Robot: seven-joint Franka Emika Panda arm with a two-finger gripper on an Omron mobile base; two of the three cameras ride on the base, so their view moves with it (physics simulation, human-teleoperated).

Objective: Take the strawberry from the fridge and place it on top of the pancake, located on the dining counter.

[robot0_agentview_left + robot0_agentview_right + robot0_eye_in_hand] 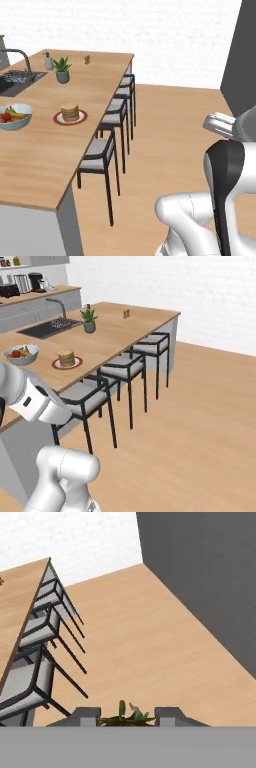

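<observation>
In the hand view the strawberry (128,716) shows its leafy green top and a sliver of red between my two fingertips (86,715), and my gripper (127,719) is shut on it, above the wooden floor. The pancake (70,111) (66,358) is a short tan stack on a white red-rimmed plate (80,119), resting on the dining counter (45,155) (112,336) to the left of my arm. The counter's edge (20,607) runs along the left of the hand view. The matte grey wall (240,55) (200,577) stands at the right.
Several black stools (102,155) (125,368) line the counter's near side. A white fruit bowl (15,116) (21,354), a potted plant (62,69) (89,320) and a sink with faucet (15,80) (50,326) sit on the counter. Open wooden floor (200,421) lies right of the stools.
</observation>
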